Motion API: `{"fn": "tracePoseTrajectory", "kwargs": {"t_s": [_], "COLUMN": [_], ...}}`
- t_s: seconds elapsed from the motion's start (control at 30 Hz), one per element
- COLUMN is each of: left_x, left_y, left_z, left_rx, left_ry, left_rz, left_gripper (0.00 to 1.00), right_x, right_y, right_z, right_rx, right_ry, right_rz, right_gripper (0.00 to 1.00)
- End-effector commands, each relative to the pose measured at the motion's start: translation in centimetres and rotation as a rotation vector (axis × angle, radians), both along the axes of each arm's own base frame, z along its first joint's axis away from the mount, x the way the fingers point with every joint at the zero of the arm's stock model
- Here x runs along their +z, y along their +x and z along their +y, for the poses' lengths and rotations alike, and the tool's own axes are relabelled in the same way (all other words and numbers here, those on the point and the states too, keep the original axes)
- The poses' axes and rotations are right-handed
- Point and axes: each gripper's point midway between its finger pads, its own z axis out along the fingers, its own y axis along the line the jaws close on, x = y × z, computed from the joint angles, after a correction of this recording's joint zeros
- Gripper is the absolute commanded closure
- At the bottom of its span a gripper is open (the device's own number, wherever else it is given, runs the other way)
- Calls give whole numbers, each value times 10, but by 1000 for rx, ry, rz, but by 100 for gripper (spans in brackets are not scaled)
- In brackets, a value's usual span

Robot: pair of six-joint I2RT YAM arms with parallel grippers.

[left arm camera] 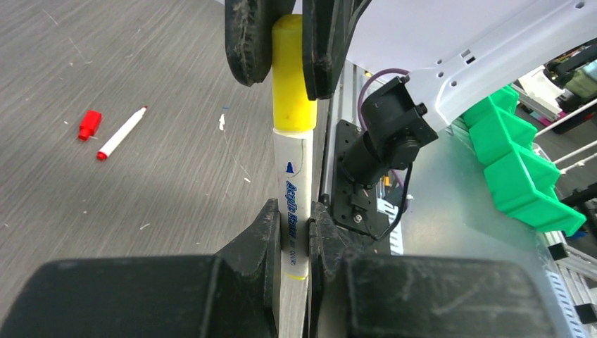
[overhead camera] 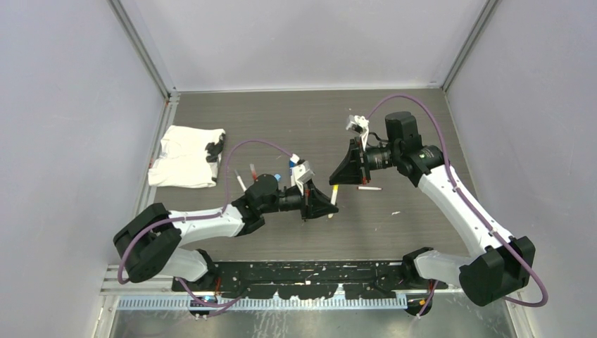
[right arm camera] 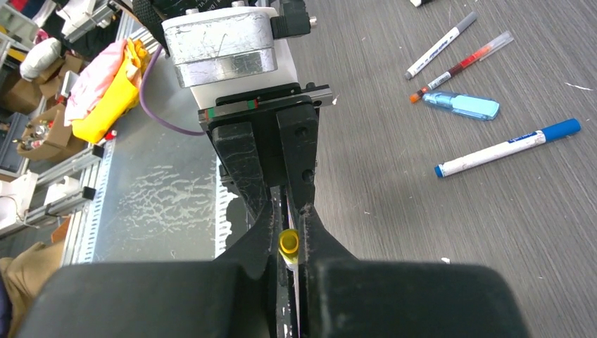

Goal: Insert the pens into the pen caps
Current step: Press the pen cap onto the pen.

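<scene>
Table point(overhead camera: 394, 232): dark grey. The two arms meet over its middle.

White cloth point(overhead camera: 184, 156): crumpled, well apart from both pincers, out beyond the left arm's side.

Left pincer point(left arm camera: 294, 218): closed almost fully, jaws clamped on the white barrel of the yellow pen point(left arm camera: 291, 186).

Right pincer point(right arm camera: 287, 236): closed tight, facing the left pincer tip to tip, jaws pinching the yellow cap point(left arm camera: 292, 84).

Yellow pen: spans from one pincer to the other, clear of the table. The cap sits on its end, rim touching the barrel.

Loose on the table, off to one side of the left pincer: blue pen point(right arm camera: 507, 146), grey pen point(right arm camera: 441, 46), red-orange pen point(right arm camera: 461, 67) and light-blue oblong piece point(right arm camera: 461, 105).

Beside the right pincer: red pen point(left arm camera: 122, 133), with the red cap point(left arm camera: 89, 124) just beside it, not touching.
</scene>
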Motion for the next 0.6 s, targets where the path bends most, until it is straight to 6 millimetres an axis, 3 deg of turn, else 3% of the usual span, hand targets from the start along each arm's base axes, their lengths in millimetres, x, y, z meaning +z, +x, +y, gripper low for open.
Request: {"fn": "tracePoseTrajectory", "kwargs": {"t_s": [0.0, 0.2, 0.33, 0.4, 0.57], "left_x": [36, 47, 59, 46, 56], "left_y": [5, 22, 35, 49, 73], "left_z": [-1, 2, 2, 6, 31], "left_rx": [11, 110, 160, 252, 435], "left_ry": [-126, -253, -349, -256, -71], "left_rz": [-10, 146, 178, 144, -81], "left_gripper": [99, 99, 100, 100, 99], "right_x": [10, 4, 2, -8, -30], "right_y": [-11, -10, -4, 1, 6], "right_z": [-1, -1, 7, 7, 8], "right_rx": [38, 9, -24, -64, -89], "right_ry": [17, 29, 77, 55, -17], "right_rz": [-54, -29, 83, 127, 187], "right_gripper": [99, 99, 100, 99, 99]}}
